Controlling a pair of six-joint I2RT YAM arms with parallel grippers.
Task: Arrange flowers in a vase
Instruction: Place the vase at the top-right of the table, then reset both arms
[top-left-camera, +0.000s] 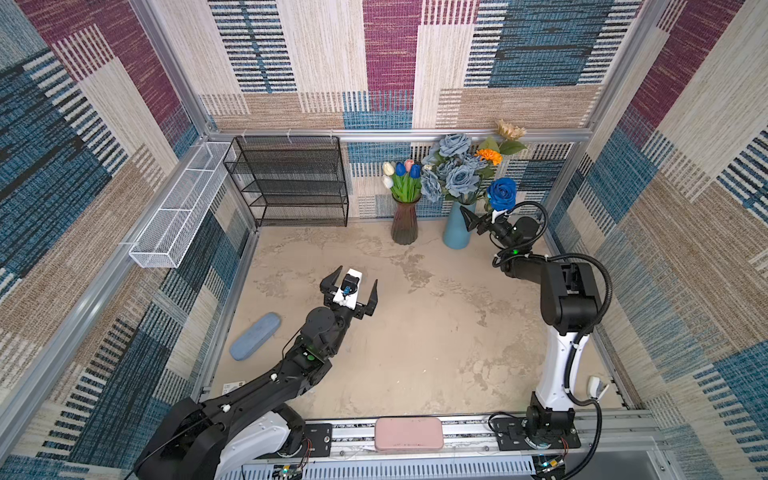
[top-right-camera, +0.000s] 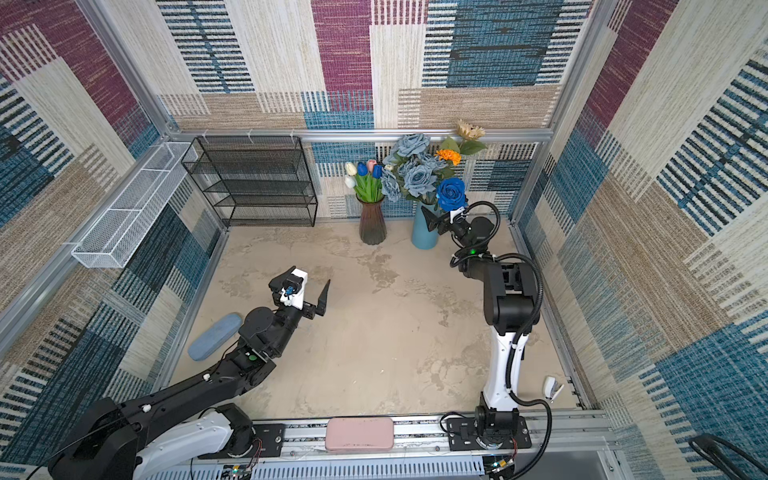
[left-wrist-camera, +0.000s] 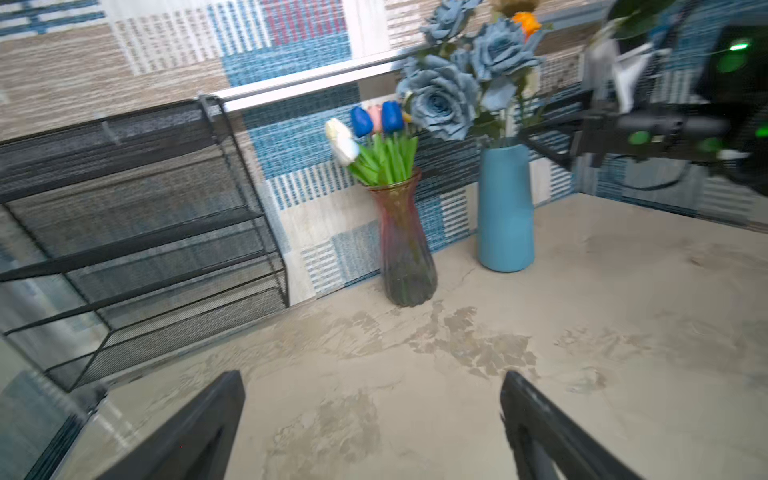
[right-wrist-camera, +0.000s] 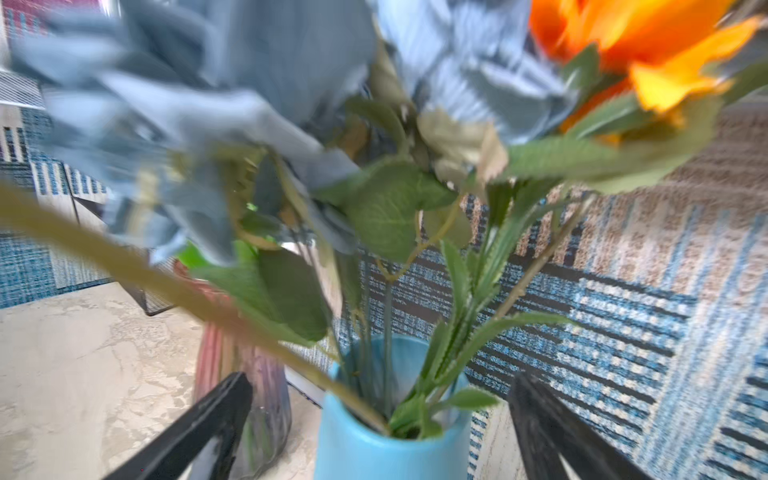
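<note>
A blue vase at the back holds pale blue roses, an orange bloom, a cream sunflower and a deep blue rose. The deep blue rose's stem leans into the blue vase's mouth. My right gripper is open, its fingers wide on either side of that mouth, touching nothing. Left of it, a tinted glass vase holds white, blue and pink tulips. My left gripper hovers open and empty over mid-table.
A black wire shelf stands at the back left, with a white wire basket on the left rail. A blue-grey oblong case lies near the left edge. A pink case rests on the front rail and a small white object lies front right.
</note>
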